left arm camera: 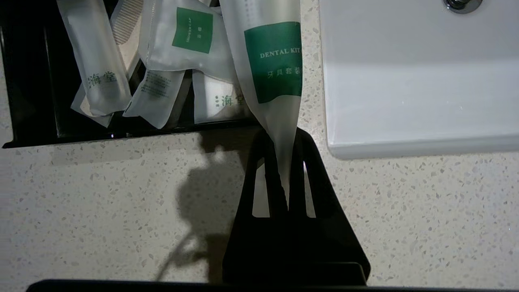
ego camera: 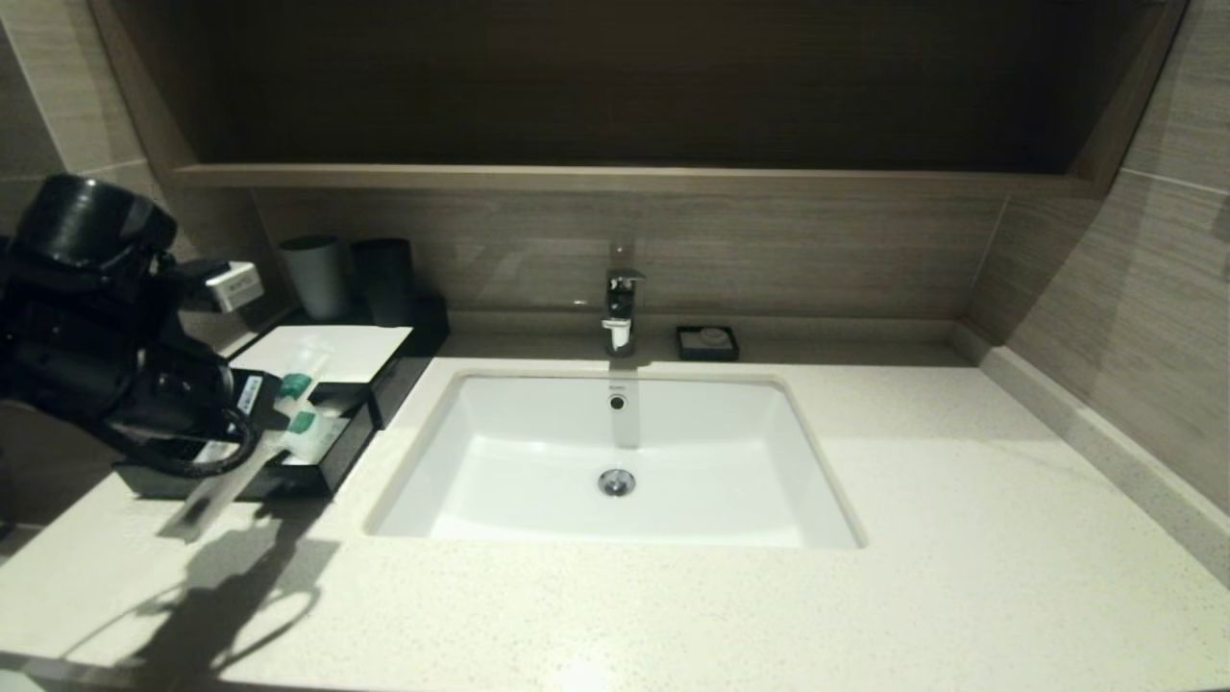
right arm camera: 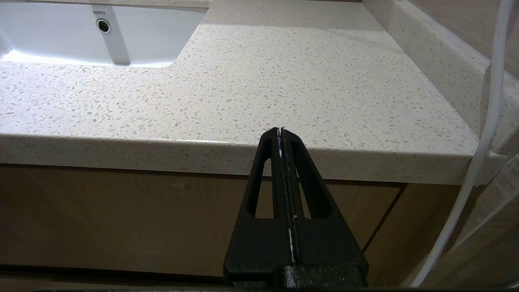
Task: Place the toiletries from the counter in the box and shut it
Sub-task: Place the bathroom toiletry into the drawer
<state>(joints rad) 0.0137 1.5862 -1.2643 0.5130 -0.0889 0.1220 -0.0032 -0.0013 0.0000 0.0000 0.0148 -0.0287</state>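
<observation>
1. Toiletries are showing as translucent white plastic sachets with green labels; one long narrow sachet (left arm camera: 272,61), printed "DENTAL KIT" on a green patch, is being pinched near its middle by the left gripper (left arm camera: 285,162), whose black fingers are clenched on the thin film
2. Held sachet's long axis is running straight out from the fingertips, its far end reaching over the open drawer (left arm camera: 32,121) of the box (ego camera: 336,351); in the head view it is hanging just over the drawer's front corner, beside the sink
3. Several more sachets are lying inside the drawer, overlapping loosely: a long one with green characters (left arm camera: 99,69), a shorter flat one labelled as a shower cap (left arm camera: 186,34), and others (left arm camera: 156,95) partly tucked beneath them
4. Box is looking low, black and rectangular with a flat white top panel, sitting at the left rear of the counter (ego camera: 961,538), a cream speckled stone slab
5. Sink basin (ego camera: 538,500) is appearing smooth, white and rectangular
6. Right gripper (right arm camera: 280,132) is resting below the counter's front edge, its black fingers pressed together on nothing
</observation>
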